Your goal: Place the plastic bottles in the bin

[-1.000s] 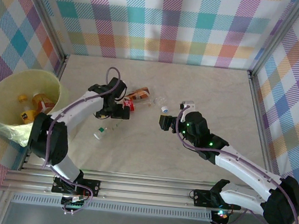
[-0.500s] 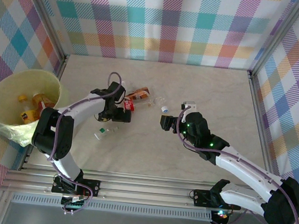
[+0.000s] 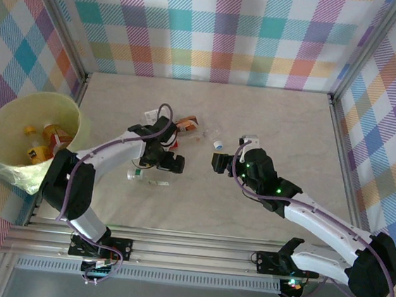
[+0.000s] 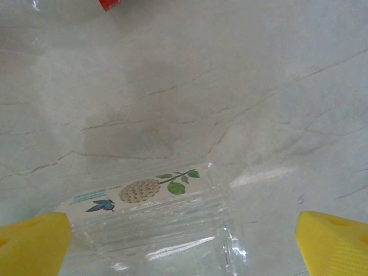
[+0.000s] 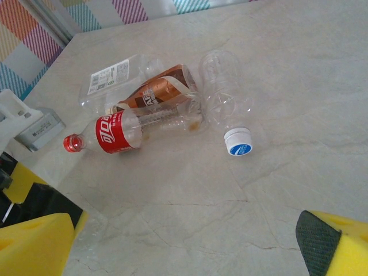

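left jaws: wide open, holding nothing. The yellow pads (image 4: 31, 244) sit either side of the clear bottle (image 4: 155, 230), with no contact visible.
clear bottle: crushed, lying flat on the worktop (image 4: 241, 86) with its leaf-and-bird label up. In the top view its green cap (image 3: 134, 175) points toward the bin side.
right jaws: wide open, empty. The pads (image 5: 34, 241) are over bare worktop, just short of the pile.
pile: four bottles lying down ahead of the right jaws.
red bottle (image 5: 118, 135): red cap, nearest the left jaws, touching the brown bottle.
brown bottle (image 5: 164, 95): behind the red one, in the middle of the pile.
white-label bottle (image 5: 115, 75): clear, at the back of the pile.
blue-cap bottle (image 5: 224, 98): clear, on the right of the pile, touching the brown bottle, cap toward the right jaws.
pile in top view: on the worktop between the two jaws, near both.
bin (image 3: 3, 110): at the worktop's left edge, well apart from both jaws, upright and mouth open.
bin contents: orange-label bottles (image 3: 38, 151) at the bottom.
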`<state>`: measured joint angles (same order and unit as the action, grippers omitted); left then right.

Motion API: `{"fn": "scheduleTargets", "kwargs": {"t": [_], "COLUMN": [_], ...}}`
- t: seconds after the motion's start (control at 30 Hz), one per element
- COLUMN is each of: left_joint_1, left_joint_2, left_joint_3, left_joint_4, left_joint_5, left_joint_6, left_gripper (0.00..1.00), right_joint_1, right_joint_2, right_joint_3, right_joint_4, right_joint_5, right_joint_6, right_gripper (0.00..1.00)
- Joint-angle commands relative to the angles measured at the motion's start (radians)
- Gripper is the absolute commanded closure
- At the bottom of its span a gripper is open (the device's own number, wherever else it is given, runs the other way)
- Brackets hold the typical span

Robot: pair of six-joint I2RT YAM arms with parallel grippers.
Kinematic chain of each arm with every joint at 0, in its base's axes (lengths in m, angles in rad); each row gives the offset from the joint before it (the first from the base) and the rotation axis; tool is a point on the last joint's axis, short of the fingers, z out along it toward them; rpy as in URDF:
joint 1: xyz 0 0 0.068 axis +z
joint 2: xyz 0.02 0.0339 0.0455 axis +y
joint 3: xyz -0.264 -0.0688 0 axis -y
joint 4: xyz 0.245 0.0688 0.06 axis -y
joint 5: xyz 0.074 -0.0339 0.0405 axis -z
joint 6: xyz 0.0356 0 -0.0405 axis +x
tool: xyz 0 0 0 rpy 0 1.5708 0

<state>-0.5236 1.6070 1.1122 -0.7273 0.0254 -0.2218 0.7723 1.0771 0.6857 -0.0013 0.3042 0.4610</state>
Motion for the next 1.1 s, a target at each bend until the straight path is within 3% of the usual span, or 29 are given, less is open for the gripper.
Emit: {"fn": "scheduleTargets", "kwargs": {"t": [0.0,0.2,0.4,0.67,0.87,1.07], "left_joint_1": [-0.039,-0.042,-0.042,-0.044,-0.044,-0.044], "left_joint_2": [0.012,-0.090,-0.254,-0.443,-0.429,-0.390], "left_joint_3": [0.011,0.047,-0.085,-0.270,-0.318,-0.354], "left_joint_4": [-0.067,-0.090,-0.027,0.017,0.058,0.114], "left_joint_5": [-0.091,-0.074,-0.067,-0.205,-0.211,-0.242], "left_joint_6": [0.049,-0.099,-0.600,-1.199,-1.448,-1.550], "left_gripper": [0.00,0.00,0.00,0.00,0.00,0.00], "right_joint_1": [-0.005,-0.004,-0.004,-0.005,-0.005,-0.005], "right_joint_2": [-0.011,-0.017,0.008,0.062,0.079,0.078], "right_joint_3": [0.005,0.002,0.000,0.029,0.055,0.063], "right_joint_4": [-0.009,-0.016,0.002,0.022,0.013,0.008], "right_joint_5": [0.018,0.029,0.026,0.011,-0.014,-0.025], "right_joint_6": [0.016,0.019,0.024,-0.062,-0.083,-0.068], "right_gripper": [0.00,0.00,0.00,0.00,0.00,0.00]}}
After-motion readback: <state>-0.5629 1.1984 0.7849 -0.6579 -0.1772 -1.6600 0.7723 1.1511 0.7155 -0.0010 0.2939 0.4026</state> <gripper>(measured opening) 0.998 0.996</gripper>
